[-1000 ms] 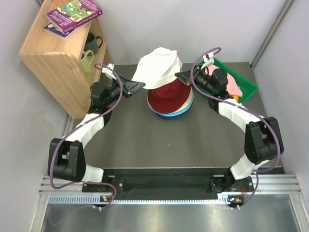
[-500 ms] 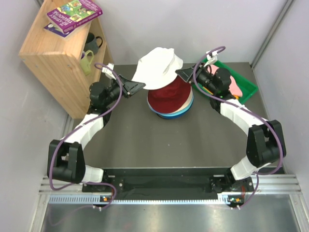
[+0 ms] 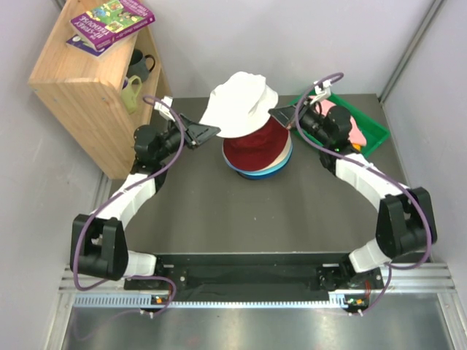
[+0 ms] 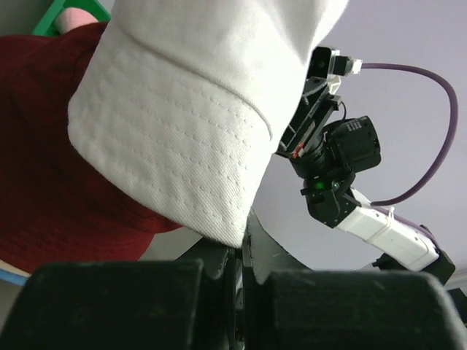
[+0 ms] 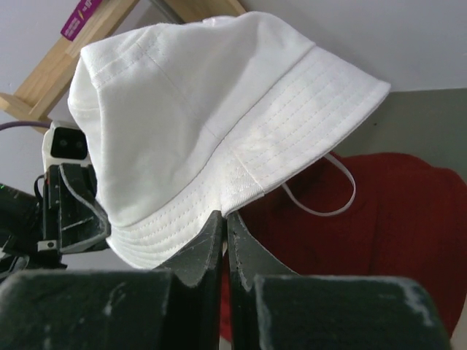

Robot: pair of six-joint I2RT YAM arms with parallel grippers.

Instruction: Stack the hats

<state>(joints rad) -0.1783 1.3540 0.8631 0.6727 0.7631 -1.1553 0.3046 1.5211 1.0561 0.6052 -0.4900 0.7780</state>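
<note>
A white hat (image 3: 239,102) hangs in the air between my two grippers, above a pile of hats at the table's back middle. The pile's top hat is dark red (image 3: 257,146), with beige and blue brims (image 3: 257,173) showing under it. My left gripper (image 3: 213,130) is shut on the white hat's left brim (image 4: 219,211). My right gripper (image 3: 277,117) is shut on its right brim (image 5: 233,193). The dark red hat shows below in both wrist views (image 4: 44,182) (image 5: 379,226). A white chin string (image 5: 321,208) dangles from the white hat.
A green tray (image 3: 368,131) with a pink item (image 3: 350,124) sits at the back right, behind my right arm. A wooden shelf (image 3: 87,80) with books and mugs stands at the back left.
The white hat has risen slightly and shifted a little right, held by both grippers. The right gripper has moved slightly up and right.
</note>
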